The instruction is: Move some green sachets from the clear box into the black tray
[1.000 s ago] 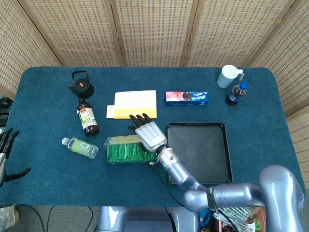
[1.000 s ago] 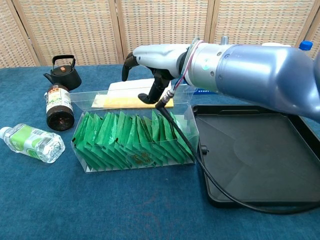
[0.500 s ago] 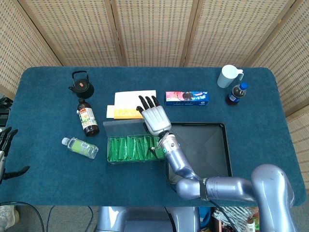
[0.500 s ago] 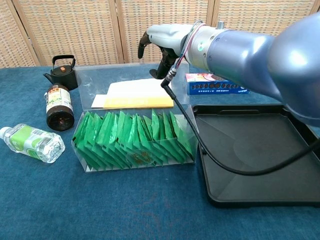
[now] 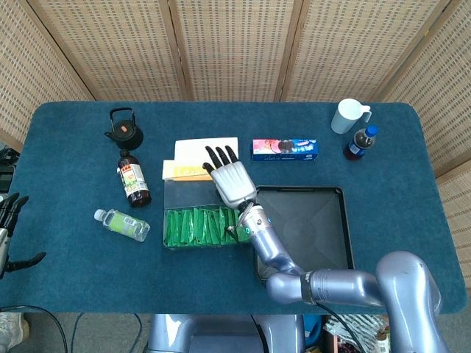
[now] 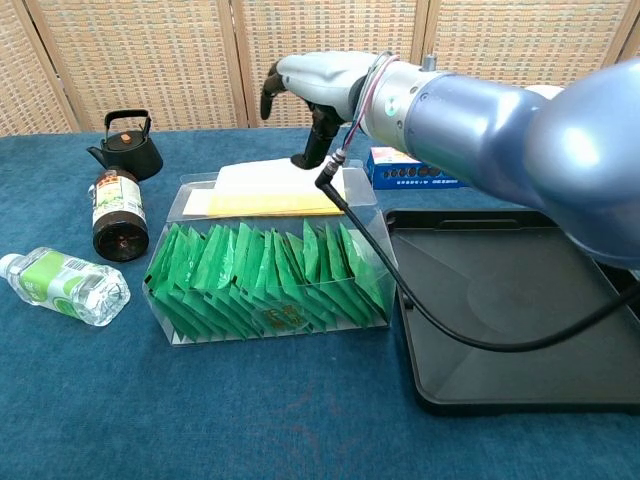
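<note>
Green sachets (image 5: 197, 226) (image 6: 262, 275) stand packed in a row in the clear box (image 5: 168, 229) (image 6: 172, 328) near the table's middle front. Its clear lid (image 5: 185, 194) (image 6: 198, 193) leans back over a yellow pad. My right hand (image 5: 231, 181) (image 6: 312, 82) hovers above the box's rear right corner, fingers apart and holding nothing. The black tray (image 5: 324, 257) (image 6: 520, 300) lies empty just right of the box. My left hand (image 5: 7, 224) hangs off the table's left edge, fingers spread and empty.
Left of the box lie a small water bottle (image 5: 122, 224) (image 6: 62, 285), a dark sauce bottle (image 5: 133, 180) (image 6: 119, 210) and a black kettle (image 5: 123, 126) (image 6: 126, 148). Behind are a white-and-yellow pad (image 5: 204, 151), a blue biscuit pack (image 5: 285, 149), a white mug (image 5: 347, 115) and a cola bottle (image 5: 359, 143).
My right hand rose from the box top and moved back. The clear lid swung up and now leans back behind the box, leaving the sachets uncovered.
</note>
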Available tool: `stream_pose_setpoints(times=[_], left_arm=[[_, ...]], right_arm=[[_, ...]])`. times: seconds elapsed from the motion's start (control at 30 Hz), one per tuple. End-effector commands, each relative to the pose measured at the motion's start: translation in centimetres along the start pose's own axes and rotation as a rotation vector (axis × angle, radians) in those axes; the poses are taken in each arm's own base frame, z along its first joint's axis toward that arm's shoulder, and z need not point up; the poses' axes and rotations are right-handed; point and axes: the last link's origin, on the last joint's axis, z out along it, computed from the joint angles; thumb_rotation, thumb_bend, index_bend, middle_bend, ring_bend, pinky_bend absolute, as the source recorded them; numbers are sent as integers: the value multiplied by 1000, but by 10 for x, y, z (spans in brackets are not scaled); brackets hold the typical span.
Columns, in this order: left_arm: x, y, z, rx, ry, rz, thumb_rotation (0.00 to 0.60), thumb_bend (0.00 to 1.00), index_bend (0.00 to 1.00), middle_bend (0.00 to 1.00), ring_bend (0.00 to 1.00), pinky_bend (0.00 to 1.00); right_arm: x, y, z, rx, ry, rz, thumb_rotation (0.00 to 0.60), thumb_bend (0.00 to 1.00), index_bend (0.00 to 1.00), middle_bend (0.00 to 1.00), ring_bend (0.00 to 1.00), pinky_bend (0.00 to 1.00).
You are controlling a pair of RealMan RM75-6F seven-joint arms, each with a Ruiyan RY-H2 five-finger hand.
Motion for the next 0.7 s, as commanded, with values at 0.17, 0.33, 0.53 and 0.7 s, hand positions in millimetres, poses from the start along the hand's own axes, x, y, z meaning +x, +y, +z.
stream_pose_setpoints(times=[0.17,0.33,0.53,0.7], left_arm=[[-1,1,0,-3,-5,5,600,120,0,0,0,0],[-4,3,0,-4,-10,16,600,119,0,0,0,0],[-5,3,0,1,-12,19,600,120,0,0,0,0],[-6,3,2,4,-14,20,600,119,0,0,0,0]], right_arm=[[-7,-2,-30,275,-49,-92,600,365,353,34,0,0],[-19,0,-38,374,-61,-203,600,365,382,55,0,0],[-27,-5,-41,443,-72,-303,600,365,394,57,0,0],[-34,-14,-39,472,-70,-343,600,365,394,58,0,0]])
